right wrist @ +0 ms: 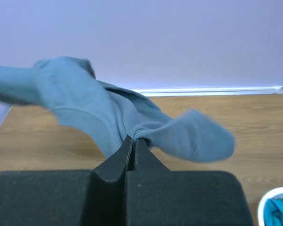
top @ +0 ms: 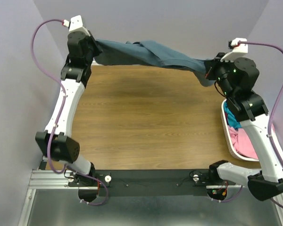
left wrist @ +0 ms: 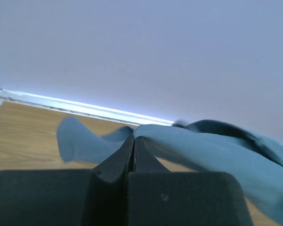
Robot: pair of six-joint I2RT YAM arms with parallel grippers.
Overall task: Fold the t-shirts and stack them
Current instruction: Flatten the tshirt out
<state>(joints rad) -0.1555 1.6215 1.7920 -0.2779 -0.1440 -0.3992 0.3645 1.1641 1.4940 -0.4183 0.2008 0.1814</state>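
A slate blue-grey t-shirt (top: 151, 54) hangs stretched and twisted in the air over the table's far edge, between my two arms. My left gripper (left wrist: 133, 137) is shut on one end of the blue-grey t-shirt (left wrist: 212, 146); that end sits at the far left in the top view, where the left gripper (top: 98, 47) meets the cloth. My right gripper (right wrist: 134, 140) is shut on the other end of the blue-grey t-shirt (right wrist: 99, 106), at the far right. A pink t-shirt (top: 243, 141) and a teal t-shirt (top: 232, 118) lie in the white basket (top: 228, 143).
The white basket stands at the table's right edge, partly under my right arm (top: 257, 127). The wooden table (top: 146, 117) lies below the hanging shirt. Walls close in at the back and both sides.
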